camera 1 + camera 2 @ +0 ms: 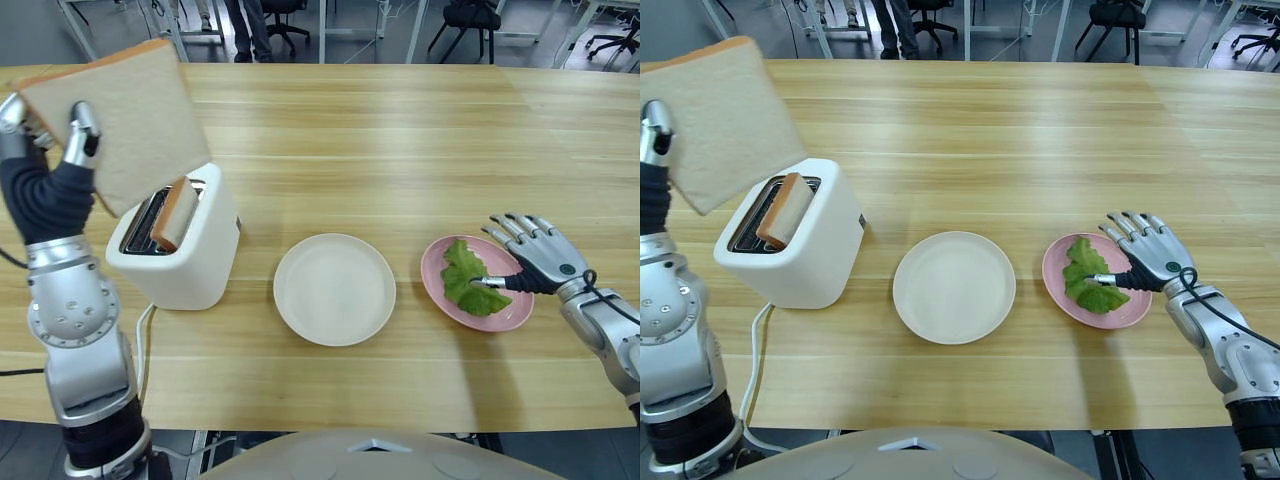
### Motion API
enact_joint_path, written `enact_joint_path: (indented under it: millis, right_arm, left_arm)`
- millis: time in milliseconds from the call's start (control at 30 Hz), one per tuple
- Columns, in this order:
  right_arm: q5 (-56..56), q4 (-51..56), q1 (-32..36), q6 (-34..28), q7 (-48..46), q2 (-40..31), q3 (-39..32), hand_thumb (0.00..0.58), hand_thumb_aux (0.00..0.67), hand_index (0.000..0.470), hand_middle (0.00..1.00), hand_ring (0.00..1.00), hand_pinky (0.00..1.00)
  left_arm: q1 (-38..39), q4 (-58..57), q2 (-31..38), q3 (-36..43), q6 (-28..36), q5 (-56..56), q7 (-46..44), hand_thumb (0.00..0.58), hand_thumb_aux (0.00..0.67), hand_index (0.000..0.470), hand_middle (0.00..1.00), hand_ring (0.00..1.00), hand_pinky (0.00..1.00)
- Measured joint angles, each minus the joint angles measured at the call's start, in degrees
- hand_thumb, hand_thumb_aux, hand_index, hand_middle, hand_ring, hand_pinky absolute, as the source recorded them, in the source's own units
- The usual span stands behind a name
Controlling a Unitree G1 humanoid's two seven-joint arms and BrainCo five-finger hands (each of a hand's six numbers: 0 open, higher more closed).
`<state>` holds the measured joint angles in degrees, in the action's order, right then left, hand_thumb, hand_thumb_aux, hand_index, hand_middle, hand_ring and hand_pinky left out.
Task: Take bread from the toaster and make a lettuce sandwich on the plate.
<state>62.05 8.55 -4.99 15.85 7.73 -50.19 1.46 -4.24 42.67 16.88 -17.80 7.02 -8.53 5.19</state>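
Starting at the far left: the left hand [58,175] is raised at about 10 o'clock from the toaster [185,265]. Its fingers [82,128] are clamped on the lower left edge of a bread slice [135,115], so most of the slice sticks out past them toward 1 o'clock with nothing under it. That's my worry. Soft bread pinched at one edge looks likely to sag, tear or slip out on the way over. A second slice [175,213] leans in the toaster slot and could get bumped by a low swing.

The white plate [334,290] sits at 3 o'clock from the toaster and has nothing on it yet.

At 3 o'clock from that is the pink plate [495,322] with the lettuce [466,280]. The right hand [538,256] hovers spread over its 3 o'clock rim, gripping nothing. The leaf is at 9 o'clock from the hand, and the thumb tip is above it, not touching. A shallow pinch could drop the leaf or just drag the plate.
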Motion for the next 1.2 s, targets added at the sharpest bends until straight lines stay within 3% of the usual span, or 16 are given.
enact_joint_path:
  millis: [200, 433, 467, 500, 533, 600, 633, 733, 800, 900, 933, 967, 1000, 1200]
  right_arm:
    - [-0.1, 6.0, 1.0, -0.3, 0.8, -1.7, -4.1, 0.000, 0.000, 0.000, 0.00, 0.00, 0.00]
    - [-0.7, 7.2, 2.3, -0.2, 1.6, -2.3, -7.7, 0.000, 0.000, 0.000, 0.00, 0.00, 0.00]
    - [-0.8, 7.5, 2.6, -0.2, 1.7, -2.4, -7.8, 0.040, 0.024, 0.016, 0.00, 0.00, 0.00]
    - [-0.8, 7.8, 2.9, -0.2, 1.8, -2.5, -8.0, 0.040, 0.024, 0.016, 0.00, 0.00, 0.00]
    - [-0.9, 8.0, 2.9, -0.2, 1.9, -2.7, -8.2, 0.108, 0.066, 0.045, 0.00, 0.00, 0.00]
    - [-1.0, 8.1, 3.1, -0.2, 1.9, -2.7, -8.8, 0.179, 0.113, 0.078, 0.00, 0.00, 0.00]
    - [-1.0, 8.1, 3.1, -0.3, 1.9, -2.8, -9.1, 0.395, 0.292, 0.200, 0.00, 0.00, 0.00]
    - [-0.9, 8.2, 3.4, -0.3, 1.9, -2.9, -10.1, 0.420, 0.318, 0.218, 0.00, 0.00, 0.00]
    - [-0.4, 8.8, 5.1, -0.4, 2.0, -2.9, -11.4, 0.491, 0.407, 0.280, 0.00, 0.00, 0.00]
    - [1.3, 11.9, 9.0, -0.7, 2.0, -2.9, -14.2, 0.519, 0.452, 0.310, 0.00, 0.00, 0.00]
    - [2.1, 13.4, 10.7, -0.7, 1.7, -2.9, -15.6, 0.571, 0.589, 0.404, 0.00, 0.00, 0.00]
    - [2.3, 14.1, 11.5, -0.8, 1.7, -2.9, -16.3, 0.571, 0.589, 0.404, 0.00, 0.00, 0.00]
    - [2.5, 15.0, 12.3, -0.7, 1.5, -2.9, -17.4, 0.580, 0.670, 0.460, 0.00, 0.00, 0.00]
    - [3.5, 16.8, 14.3, -0.9, 1.6, -2.8, -20.4, 0.580, 0.670, 0.460, 0.00, 0.00, 0.00]
  left_arm:
    - [-4.2, 3.0, -2.7, 10.5, 7.5, 0.7, -4.4, 0.580, 0.670, 0.460, 0.63, 0.63, 0.63]
    - [-3.6, -0.4, -5.8, 20.3, 11.9, 0.6, -7.8, 0.580, 0.670, 0.460, 0.61, 0.61, 0.61]
    - [-2.9, -1.5, -6.1, 21.7, 12.1, 0.5, -8.2, 0.580, 0.670, 0.460, 0.61, 0.61, 0.61]
    - [-2.0, -2.3, -6.4, 22.8, 12.3, 0.4, -8.6, 0.580, 0.670, 0.460, 0.61, 0.61, 0.61]
    - [-1.0, -3.9, -6.6, 24.4, 12.5, 0.3, -9.0, 0.580, 0.670, 0.460, 0.60, 0.60, 0.60]
    - [0.6, -7.0, -6.7, 26.8, 12.7, -0.3, -9.6, 0.580, 0.670, 0.460, 0.59, 0.59, 0.59]
    - [1.5, -8.9, -6.6, 28.1, 12.8, -0.7, -10.0, 0.580, 0.670, 0.460, 0.58, 0.58, 0.58]
    - [3.5, -12.9, -6.4, 30.6, 12.6, -1.4, -10.9, 0.580, 0.670, 0.460, 0.58, 0.58, 0.58]
    - [4.6, -14.4, -6.5, 31.2, 12.4, -1.9, -11.0, 0.580, 0.670, 0.460, 0.58, 0.58, 0.58]
    - [5.1, -14.8, -6.4, 31.1, 12.2, -2.4, -11.1, 0.580, 0.670, 0.460, 0.57, 0.57, 0.57]
    - [5.0, -14.7, -6.4, 31.0, 12.2, -2.4, -11.2, 0.580, 0.670, 0.460, 0.56, 0.56, 0.56]
    - [5.0, -14.5, -6.4, 30.8, 12.2, -2.4, -11.3, 0.580, 0.670, 0.460, 0.56, 0.56, 0.56]
    - [4.9, -14.3, -6.4, 30.6, 12.2, -2.4, -11.5, 0.580, 0.670, 0.460, 0.56, 0.56, 0.56]
    - [4.6, -14.5, -6.4, 30.2, 12.4, -2.4, -12.5, 0.580, 0.670, 0.460, 0.50, 0.50, 0.50]
